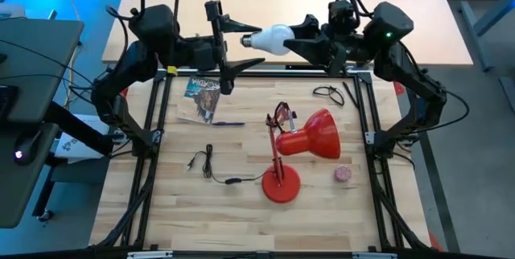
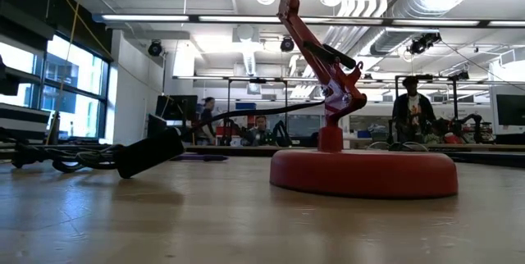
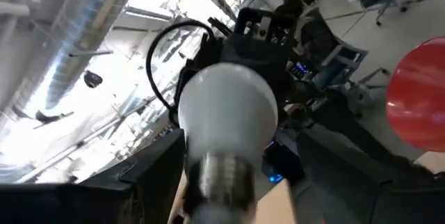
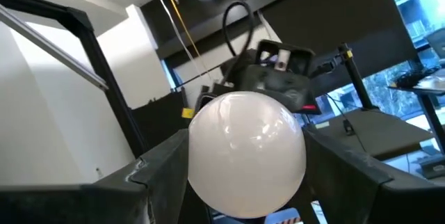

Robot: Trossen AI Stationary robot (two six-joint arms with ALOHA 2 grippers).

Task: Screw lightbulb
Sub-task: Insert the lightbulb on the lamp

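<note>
Between the two grippers, high above the far edge of the table (image 1: 161,211), hangs the lightbulb (image 1: 273,39). The right gripper (image 1: 296,38) reaches sideways toward the left arm and clamps the white glass part between its fingers. The left gripper (image 1: 221,46) faces it with fingers spread wide, one on each side of the silver screw base, not touching. Below them the red lamp (image 1: 302,142) stands.

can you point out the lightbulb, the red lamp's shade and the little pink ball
lightbulb (image 1: 278,39), high view, on the white glass, held in the right gripper (image 1: 296,37)
red lamp shade (image 1: 314,136), high view, on the outer side of the shade
pink ball (image 1: 344,174), high view, on its top
</note>
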